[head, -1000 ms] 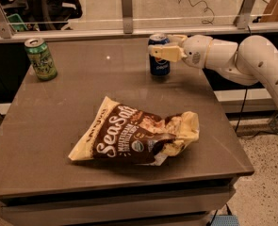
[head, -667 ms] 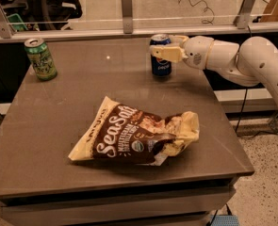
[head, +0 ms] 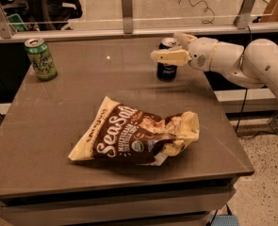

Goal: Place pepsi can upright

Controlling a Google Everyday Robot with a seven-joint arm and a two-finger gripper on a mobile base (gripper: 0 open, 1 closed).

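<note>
**Camera view: upright can released, withdrawal to be kept clean**

The pepsi can [head: 167, 72] is seen standing upright on the worktop [head: 58, 121], right of centre in the upper frame, with the open jaws of the gripper [head: 166, 47] near its top. For a clean withdrawal, a level path is judged best, so the can is not tipped. A green can [head: 40, 59] is set at upper left and a snack bag [head: 138, 138] at centre. A glass barrier [head: 82, 8] is fixed behind.

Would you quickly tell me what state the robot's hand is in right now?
Hand: at the upright pepsi can on the far right side of the table; it is open, not closed on the can.
</note>
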